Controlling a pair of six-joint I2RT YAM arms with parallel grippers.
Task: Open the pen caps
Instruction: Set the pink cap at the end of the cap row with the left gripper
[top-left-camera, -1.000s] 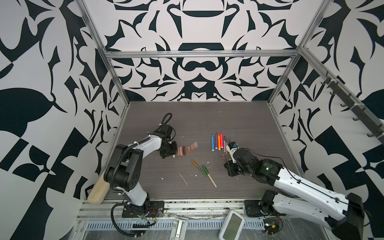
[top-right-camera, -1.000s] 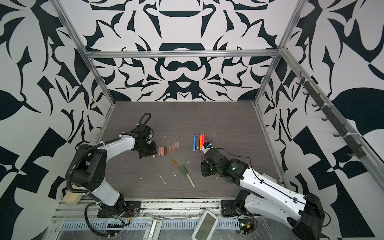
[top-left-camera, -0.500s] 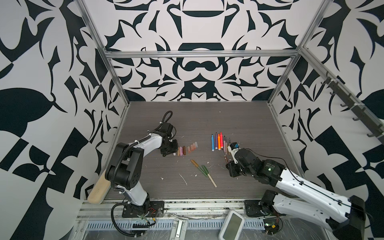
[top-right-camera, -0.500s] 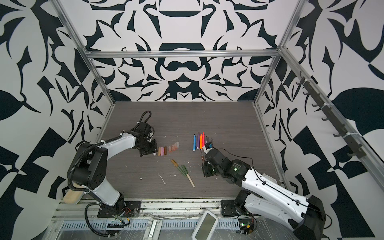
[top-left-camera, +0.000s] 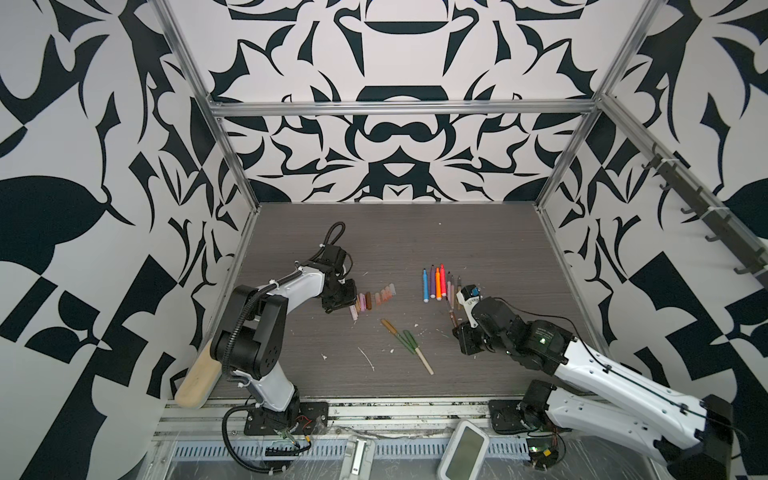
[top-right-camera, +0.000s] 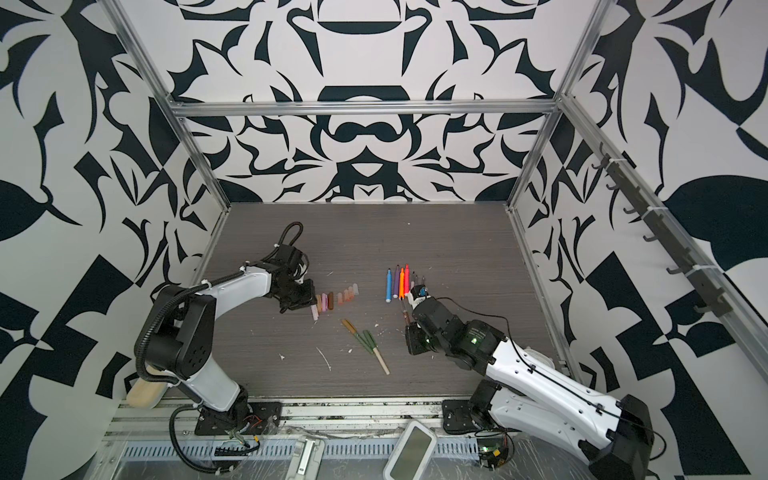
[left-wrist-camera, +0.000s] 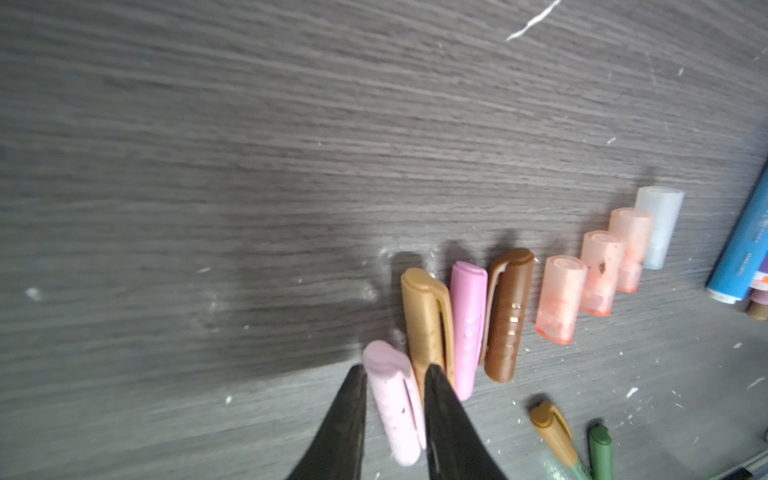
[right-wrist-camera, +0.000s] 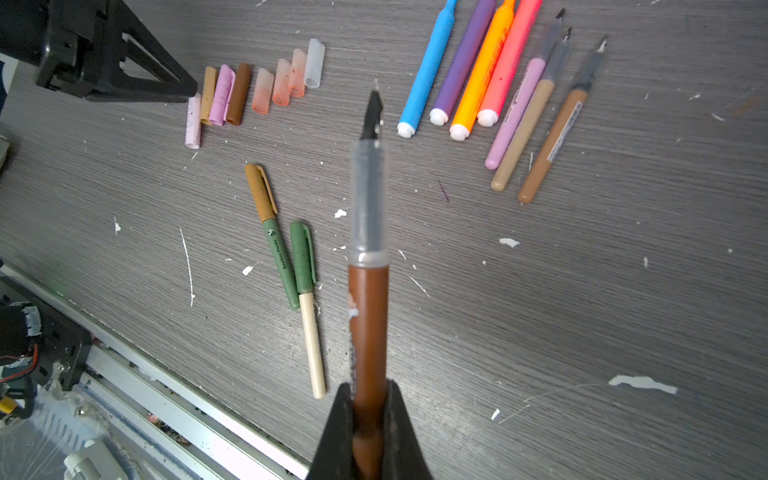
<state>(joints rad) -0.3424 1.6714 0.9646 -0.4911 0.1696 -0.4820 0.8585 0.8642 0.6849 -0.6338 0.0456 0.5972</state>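
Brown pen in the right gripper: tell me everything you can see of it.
The brown pen is uncapped: a glossy brown plastic barrel with a small white scuff, a translucent grey grip section and a bare black pointed tip. The right gripper is shut on the barrel's rear, the only thing seen touching it. Its tip points out over the table, towards the gap between the loose caps and the laid-out markers.

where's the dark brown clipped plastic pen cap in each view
In a top view: dark brown cap, in the cap row, left of centre.
In a top view: cap in the same row.
Left wrist: cap beside the bright pink cap.
Right wrist: cap, same neighbour.
Landmark: blue marker, in all four.
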